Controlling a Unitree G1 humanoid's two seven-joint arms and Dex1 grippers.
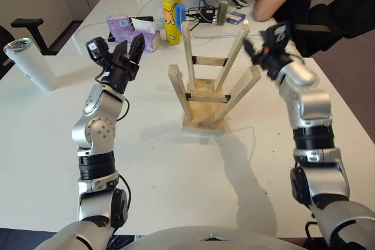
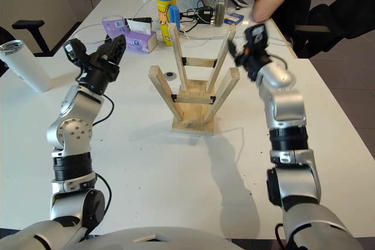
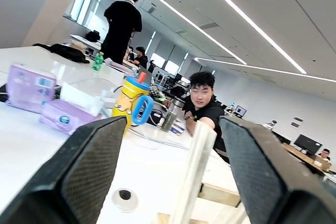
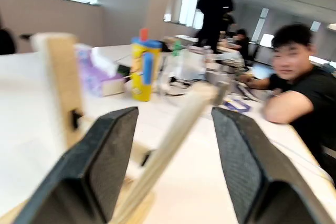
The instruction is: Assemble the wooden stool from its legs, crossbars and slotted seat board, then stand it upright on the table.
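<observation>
Your left gripper (image 1: 117, 48) and right gripper (image 1: 265, 42) flank the upturned wooden stool (image 1: 205, 98) at centre frame, both jaws wide apart.

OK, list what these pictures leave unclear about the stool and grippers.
- Slots in the seat board: eye views, hidden under legs and crossbars.
- Whether the right gripper touches the far right leg: eye views, motion blur.
- Base of the stool: left wrist view, cut off at the frame edge.
</observation>
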